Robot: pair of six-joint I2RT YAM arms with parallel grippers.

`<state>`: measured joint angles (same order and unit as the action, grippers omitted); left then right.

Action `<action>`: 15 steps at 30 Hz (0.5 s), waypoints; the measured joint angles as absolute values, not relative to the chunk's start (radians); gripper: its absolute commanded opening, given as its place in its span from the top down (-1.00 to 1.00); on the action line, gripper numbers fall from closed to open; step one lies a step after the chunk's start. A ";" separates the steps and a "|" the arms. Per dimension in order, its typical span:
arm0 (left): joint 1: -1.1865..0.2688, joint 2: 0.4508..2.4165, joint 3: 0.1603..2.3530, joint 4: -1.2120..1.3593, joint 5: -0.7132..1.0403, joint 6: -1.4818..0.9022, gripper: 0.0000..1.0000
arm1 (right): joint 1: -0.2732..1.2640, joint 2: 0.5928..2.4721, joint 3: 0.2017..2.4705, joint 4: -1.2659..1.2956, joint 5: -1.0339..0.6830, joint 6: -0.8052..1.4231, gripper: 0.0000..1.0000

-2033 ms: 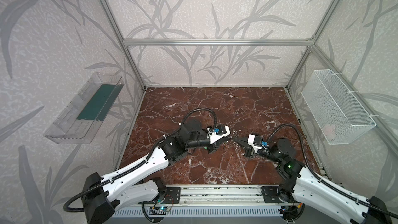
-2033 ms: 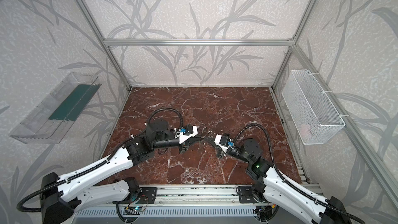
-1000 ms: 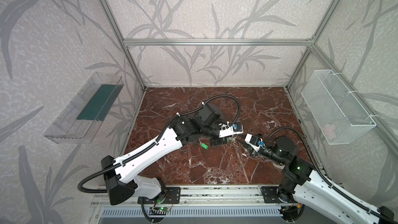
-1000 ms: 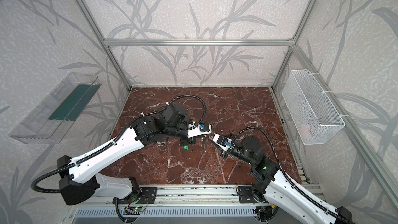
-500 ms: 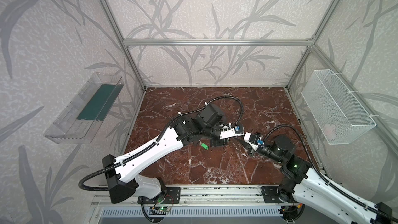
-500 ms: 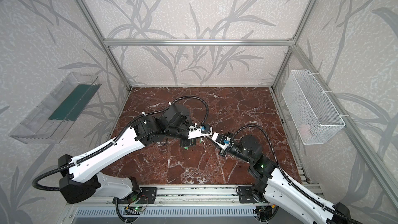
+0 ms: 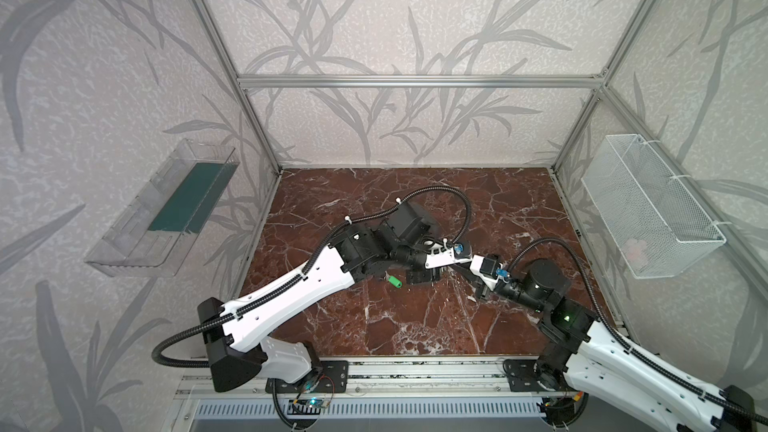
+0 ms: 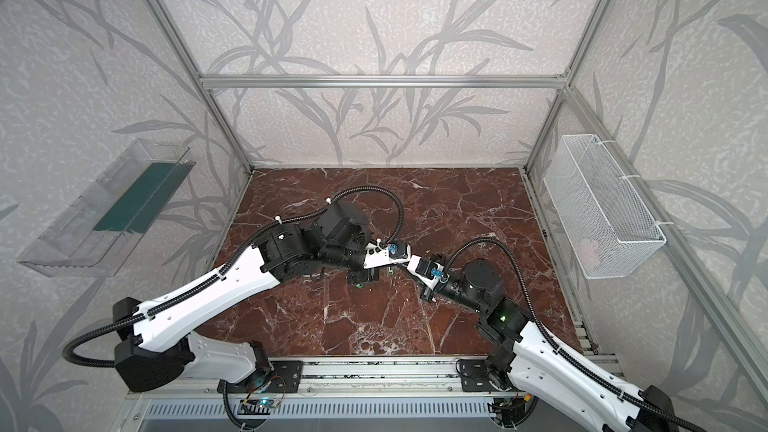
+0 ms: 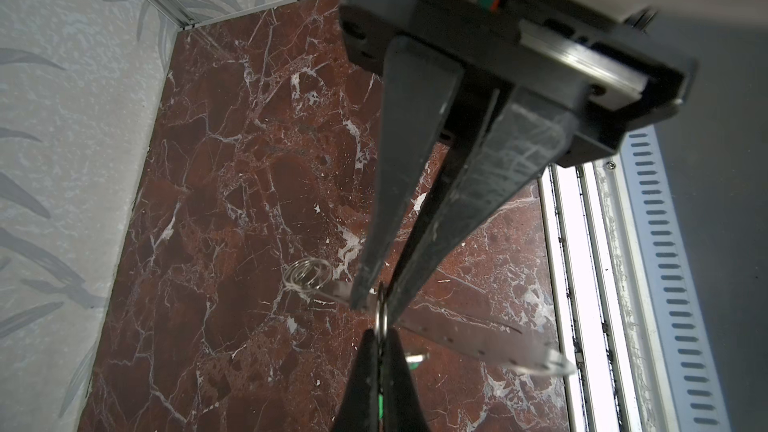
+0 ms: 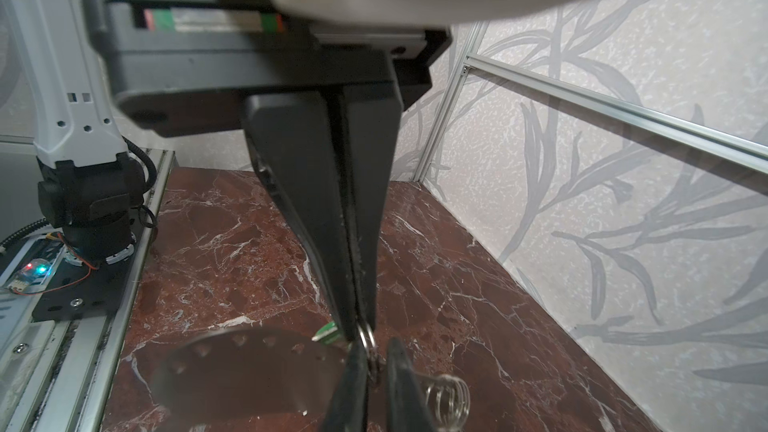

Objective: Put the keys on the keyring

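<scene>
My two end effectors meet tip to tip over the middle of the surface, so neither can push further inward. Below them lie the metal plate and a loose coiled ring. The far half of the surface and its near strip are bare marble, open to pass.

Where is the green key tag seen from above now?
In a top view the green key tag is near the marble table's middle, slightly left, just in front of the left arm's wrist.
</scene>
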<state>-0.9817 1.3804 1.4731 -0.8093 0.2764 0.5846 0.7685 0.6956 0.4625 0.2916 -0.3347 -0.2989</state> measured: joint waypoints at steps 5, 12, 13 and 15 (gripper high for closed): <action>-0.982 1.382 1.473 -0.809 0.267 0.584 1.00 | 0.768 0.702 0.463 0.293 -0.340 -0.300 0.95; -0.981 1.372 1.454 -0.759 0.238 0.562 0.33 | 0.769 0.692 0.446 0.312 -0.330 -0.286 1.00; -0.981 1.361 1.433 -0.732 0.235 0.549 0.23 | 0.769 0.688 0.439 0.318 -0.324 -0.281 1.00; -0.977 1.329 1.375 -0.677 0.229 0.518 0.14 | 0.768 0.681 0.424 0.334 -0.315 -0.271 1.00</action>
<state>-0.9771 1.3289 1.3746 -0.6773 0.2287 0.5179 0.7685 0.6811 0.4244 0.3336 -0.3153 -0.2710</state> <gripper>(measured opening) 0.398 0.048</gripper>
